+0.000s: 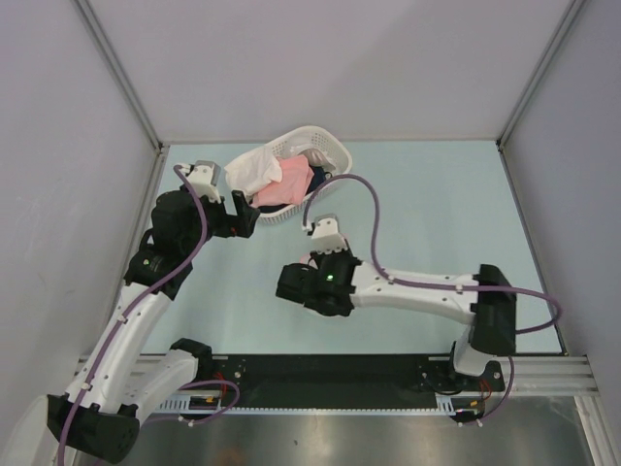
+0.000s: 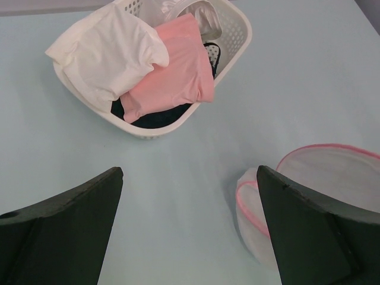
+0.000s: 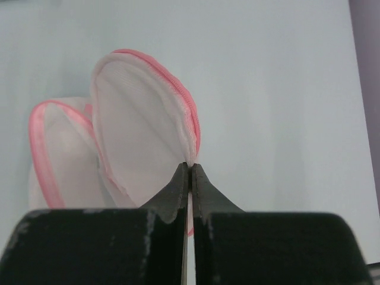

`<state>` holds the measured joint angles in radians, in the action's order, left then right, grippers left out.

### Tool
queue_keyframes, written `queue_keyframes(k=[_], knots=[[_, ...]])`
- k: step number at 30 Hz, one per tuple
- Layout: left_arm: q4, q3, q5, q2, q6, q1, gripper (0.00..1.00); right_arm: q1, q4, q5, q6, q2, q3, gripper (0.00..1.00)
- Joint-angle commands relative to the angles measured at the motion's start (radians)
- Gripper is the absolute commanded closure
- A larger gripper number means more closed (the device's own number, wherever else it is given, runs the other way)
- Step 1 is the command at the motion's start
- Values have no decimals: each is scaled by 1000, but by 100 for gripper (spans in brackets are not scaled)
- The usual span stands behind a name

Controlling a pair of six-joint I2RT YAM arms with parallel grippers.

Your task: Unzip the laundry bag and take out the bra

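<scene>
Right wrist view: the right gripper (image 3: 190,167) is pinching the pink zip edge of the laundry bag (image 3: 139,130), its two halves gaping apart. The left gripper (image 2: 190,178) is hanging spread and empty; at its 12 o'clock the basket (image 2: 237,35) is holding a pink cloth (image 2: 175,74), a white cloth (image 2: 107,53) and a dark cloth (image 2: 157,119)

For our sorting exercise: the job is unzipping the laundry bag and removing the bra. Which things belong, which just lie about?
Job: laundry bag, bra, right gripper pinching the bag's edge.
Lying about: basket, pink cloth, white cloth, dark blue cloth.
</scene>
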<state>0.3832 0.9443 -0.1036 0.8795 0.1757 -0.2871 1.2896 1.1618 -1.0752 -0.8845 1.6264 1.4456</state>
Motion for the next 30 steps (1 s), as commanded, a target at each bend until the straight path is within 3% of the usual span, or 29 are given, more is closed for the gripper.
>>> queue_keyframes(k=[1,9,30], knots=[[-33,-7,-19,-10,-5,11,0,48,358,-202,-243,168,142,100],[-32,-9,-21,-10,-7,12,0,93,358,-224,-214,306,210,100],[-35,-12,-25,-10,-8,14,0,21,357,-431,-67,184,44,99]])
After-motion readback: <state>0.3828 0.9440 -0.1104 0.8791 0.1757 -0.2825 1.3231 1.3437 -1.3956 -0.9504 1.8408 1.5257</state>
